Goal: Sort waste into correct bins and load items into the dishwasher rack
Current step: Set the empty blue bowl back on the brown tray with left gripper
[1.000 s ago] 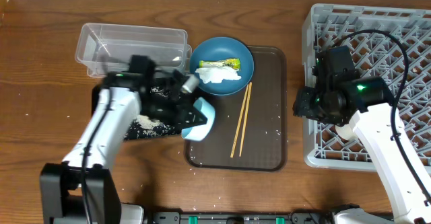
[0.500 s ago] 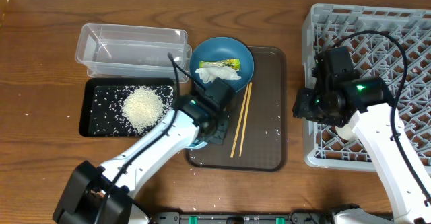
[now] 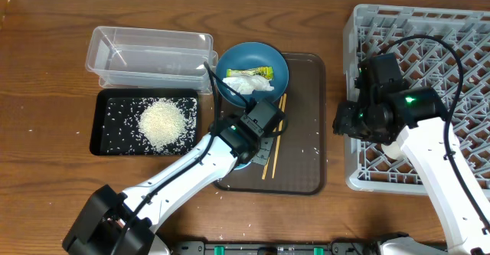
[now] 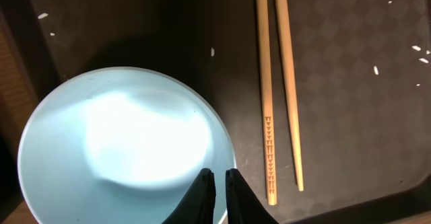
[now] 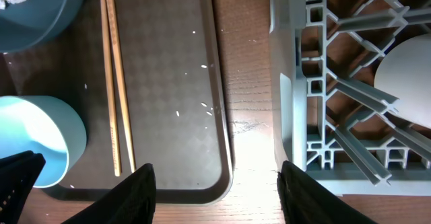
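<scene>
While the left arm (image 3: 191,167) stretches over the tray (image 3: 302,94), jaws nearly shut above the light-blue bowl (image 4: 121,143), the right jaws hang wide.

Bowl (image 4: 121,150) left of chopsticks (image 4: 263,83) on serving tray (image 5: 168,62) (rack (image 3: 350,56) to its right), rice (image 3: 162,125) in shallow tray (image 3: 99,142).

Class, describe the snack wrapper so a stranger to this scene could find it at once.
Find the brown serving tray in the middle of the table; a dark-blue round dish sits at its top-left corner in the overhead view. The snack wrapper lies in that dish, green and yellow against the crumpled white tissue beside it.
</scene>
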Controlling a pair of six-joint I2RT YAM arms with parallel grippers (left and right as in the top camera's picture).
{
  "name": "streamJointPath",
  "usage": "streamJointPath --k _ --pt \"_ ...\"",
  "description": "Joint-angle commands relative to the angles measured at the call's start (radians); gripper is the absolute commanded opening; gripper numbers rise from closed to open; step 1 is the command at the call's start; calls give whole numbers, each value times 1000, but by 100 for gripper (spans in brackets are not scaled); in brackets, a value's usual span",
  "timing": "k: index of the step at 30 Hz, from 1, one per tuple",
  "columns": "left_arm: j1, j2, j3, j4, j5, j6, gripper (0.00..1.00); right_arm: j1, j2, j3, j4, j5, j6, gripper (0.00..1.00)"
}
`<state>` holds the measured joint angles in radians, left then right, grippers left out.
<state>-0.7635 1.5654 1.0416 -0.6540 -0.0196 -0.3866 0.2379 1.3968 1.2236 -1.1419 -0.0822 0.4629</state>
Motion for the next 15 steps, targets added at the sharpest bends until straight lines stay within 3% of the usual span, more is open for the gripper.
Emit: streamJointPath --k 1,7,10,15 --pt "-1 8 -7 -3 -26 -19 11 13 -10 -1 -2 -5 -8 57" --pt "1 7 -5 -61 -83 -19 12 39 -10 -2 -1 -27 -9 57" --pt "6 -11 13 -101 -87 -19 22 78 -10 -12 17 -27 -24 57" --pt "31 -98 53 -189 -133 -20 26 176 -9 -47 77 -42 -23 58"
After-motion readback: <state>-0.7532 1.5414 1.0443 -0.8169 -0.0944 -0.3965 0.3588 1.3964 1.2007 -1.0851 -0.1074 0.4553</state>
